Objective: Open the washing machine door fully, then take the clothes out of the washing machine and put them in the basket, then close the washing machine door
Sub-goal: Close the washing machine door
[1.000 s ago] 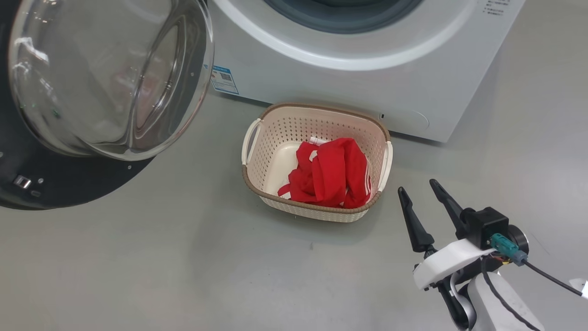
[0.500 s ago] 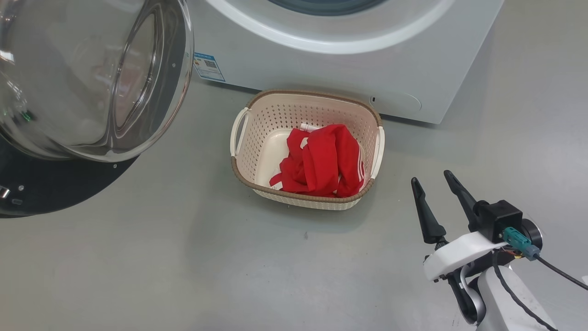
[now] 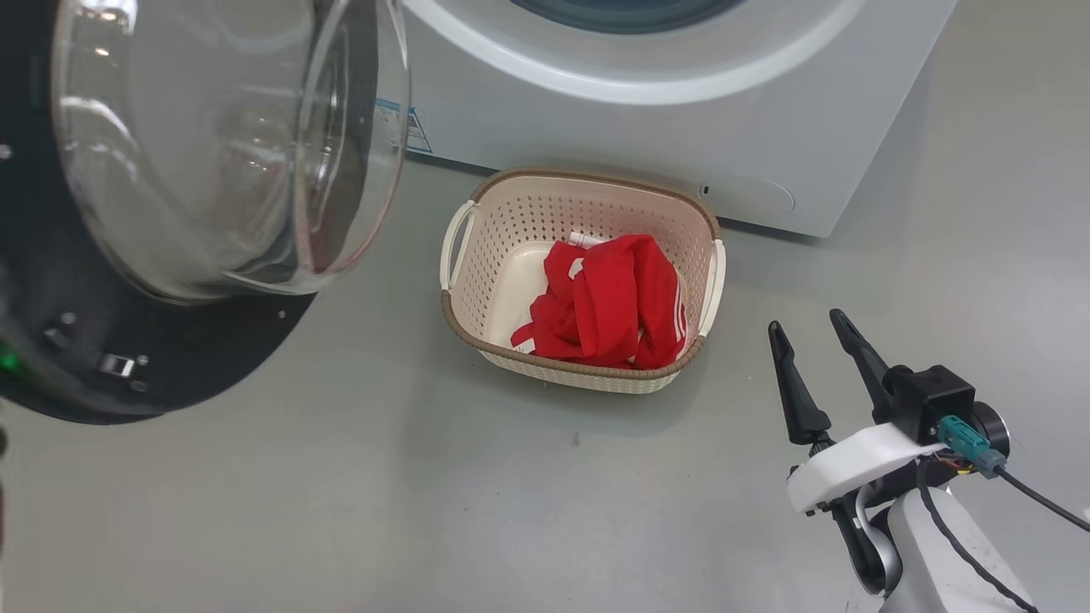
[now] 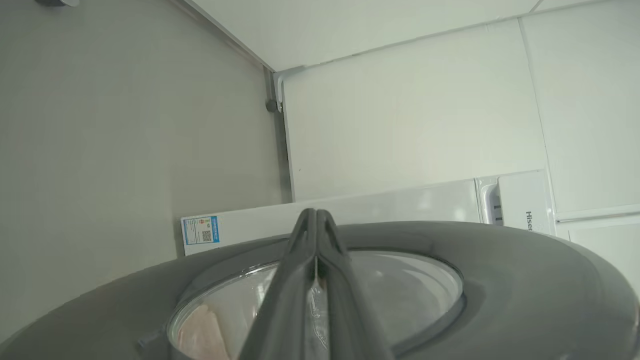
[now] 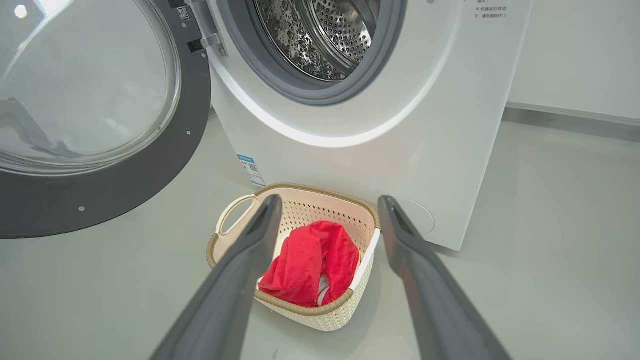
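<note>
we find the washing machine door point(image 3: 213, 153) swung open, its left edge cut off. the washing machine point(image 3: 647, 128) is cropped across the drum mouth. the clothes point(image 3: 617, 302) lie in the basket point(image 3: 511, 230), just before the machine. the left hand point(image 4: 316, 212) is pressed shut and empty over the door's outer face; we cannot tell whether they touch. the right hand point(image 3: 805, 319) is spread wide and empty, over bare floor point(image 3: 341, 511).

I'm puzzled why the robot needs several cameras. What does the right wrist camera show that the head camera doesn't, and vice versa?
Right wrist view: the steel drum inside the washing machine. Head view: the right hand seen from outside, fingers apart, with its cable. Both: the open washing machine door, and the red clothes lying in the basket on the floor.
</note>
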Controlling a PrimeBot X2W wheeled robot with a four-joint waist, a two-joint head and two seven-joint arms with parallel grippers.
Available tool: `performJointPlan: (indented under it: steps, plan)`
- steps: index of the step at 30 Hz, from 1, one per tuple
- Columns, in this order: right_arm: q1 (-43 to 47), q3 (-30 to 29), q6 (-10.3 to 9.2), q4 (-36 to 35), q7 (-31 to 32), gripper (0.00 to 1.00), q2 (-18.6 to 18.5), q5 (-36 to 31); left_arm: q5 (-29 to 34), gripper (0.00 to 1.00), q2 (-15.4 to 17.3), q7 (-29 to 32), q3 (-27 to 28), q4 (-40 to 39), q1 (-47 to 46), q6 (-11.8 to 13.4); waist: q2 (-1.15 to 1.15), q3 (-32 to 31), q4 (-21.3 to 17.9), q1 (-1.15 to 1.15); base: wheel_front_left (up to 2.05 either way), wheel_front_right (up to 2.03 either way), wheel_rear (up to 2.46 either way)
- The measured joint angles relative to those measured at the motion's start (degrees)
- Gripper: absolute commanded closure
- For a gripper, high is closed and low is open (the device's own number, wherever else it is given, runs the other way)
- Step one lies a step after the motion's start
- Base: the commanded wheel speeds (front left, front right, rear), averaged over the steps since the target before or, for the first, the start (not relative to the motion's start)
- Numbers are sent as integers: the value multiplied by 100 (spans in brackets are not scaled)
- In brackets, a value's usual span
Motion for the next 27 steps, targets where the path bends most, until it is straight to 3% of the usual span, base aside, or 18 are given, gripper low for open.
performJointPlan:
  steps: [11, 27]
  plan:
    - [2, 14, 1, 32, 0, 0, 48, 7, -246, 100, -11, 1150, -347, -349, 489, -247, 0, -129, 40, 0, 0, 0, 0]
    - [24, 166, 7, 143, 0, 0, 121, 83, -755, 100, -211, 2509, -671, -1250, 1022, -375, 0, -342, -196, 0, 0, 0, 0]
